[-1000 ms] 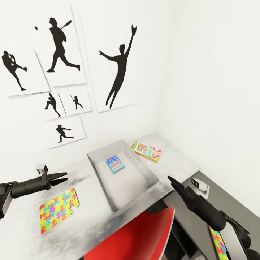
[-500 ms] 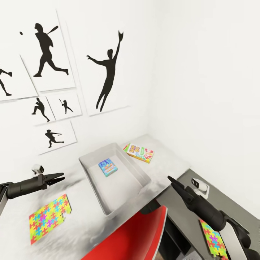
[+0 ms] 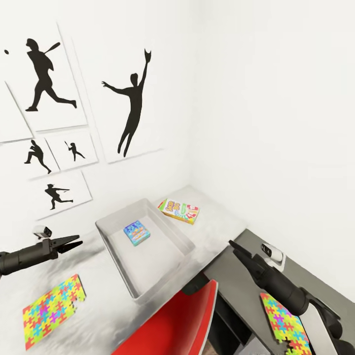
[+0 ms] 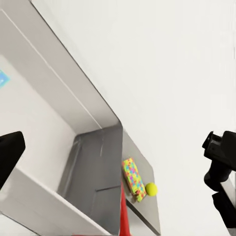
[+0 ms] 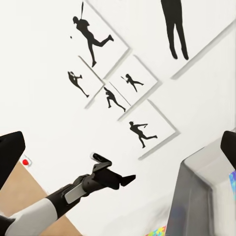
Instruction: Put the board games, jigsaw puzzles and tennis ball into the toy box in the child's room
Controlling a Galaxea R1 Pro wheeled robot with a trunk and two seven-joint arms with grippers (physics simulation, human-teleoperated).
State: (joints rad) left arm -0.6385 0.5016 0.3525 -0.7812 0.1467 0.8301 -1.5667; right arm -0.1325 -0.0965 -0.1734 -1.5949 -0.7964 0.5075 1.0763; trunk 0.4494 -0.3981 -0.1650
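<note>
The grey toy box [image 3: 109,223] stands on the light table [image 3: 217,217], and a blue board game [image 3: 137,232] lies inside it. Behind the box, a green-red-yellow board game [image 3: 179,210] rests flat on the tabletop. One jigsaw puzzle [image 3: 52,310] lies at the near left; another [image 3: 285,323] lies on the lower dark section. In the left wrist view, the tennis ball [image 4: 151,189] sits beside that puzzle [image 4: 133,178]. My left gripper [image 3: 79,242] hovers open and empty left of the box. Over the table's step, my right gripper [image 3: 230,243] is open and empty.
A red chair [image 3: 182,320] stands against the table's front edge, below the toy box. A small white device [image 3: 272,252] on my right arm's wrist is its camera. Black baseball silhouette pictures [image 3: 129,106] hang on the white wall behind.
The whole picture has slid left, so the camera has turned right. More of the dark section and its puzzle shows. Both arms keep their poses and the toys have not moved.
</note>
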